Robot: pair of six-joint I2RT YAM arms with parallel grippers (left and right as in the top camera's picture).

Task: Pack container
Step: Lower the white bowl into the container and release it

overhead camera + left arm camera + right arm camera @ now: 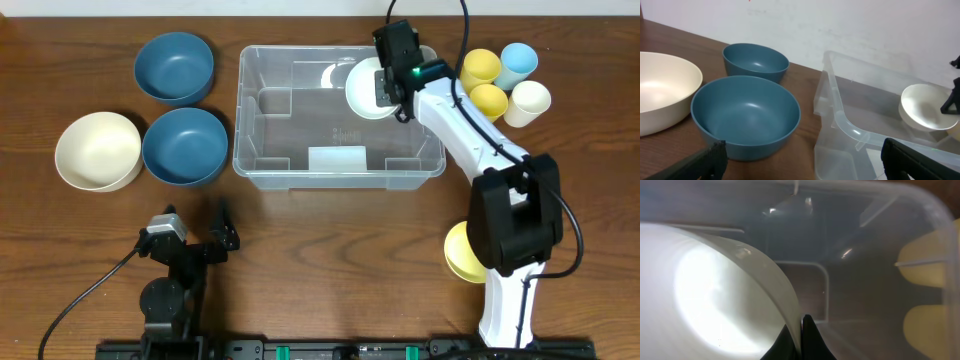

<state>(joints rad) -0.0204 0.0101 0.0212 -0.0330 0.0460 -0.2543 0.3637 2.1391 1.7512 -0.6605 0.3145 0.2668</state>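
The right gripper (pixel 800 330) is pinched tight on the rim of a white bowl (pixel 705 295), its dark fingertips meeting across the thin edge. From overhead, the right gripper (pixel 392 88) holds the white bowl (pixel 365 90) over the far right corner of the container (pixel 338 178); whether bowl and bin touch cannot be told. The container, clear with a pale label on its near wall, stands open side up at the middle of the wooden table (pixel 330 260). The left gripper (pixel 197 225) sits near the front left, jaws spread wide and holding nothing. Left of the container lie a far blue bowl (pixel 175 67), a near blue bowl (pixel 185 145) and a cream bowl (pixel 97 150). Just past its right end stand two yellow cups (pixel 480 68), a light blue cup (pixel 518 62) and a cream cup (pixel 527 102). A yellow bowl (pixel 460 252) shows partly under the right arm.
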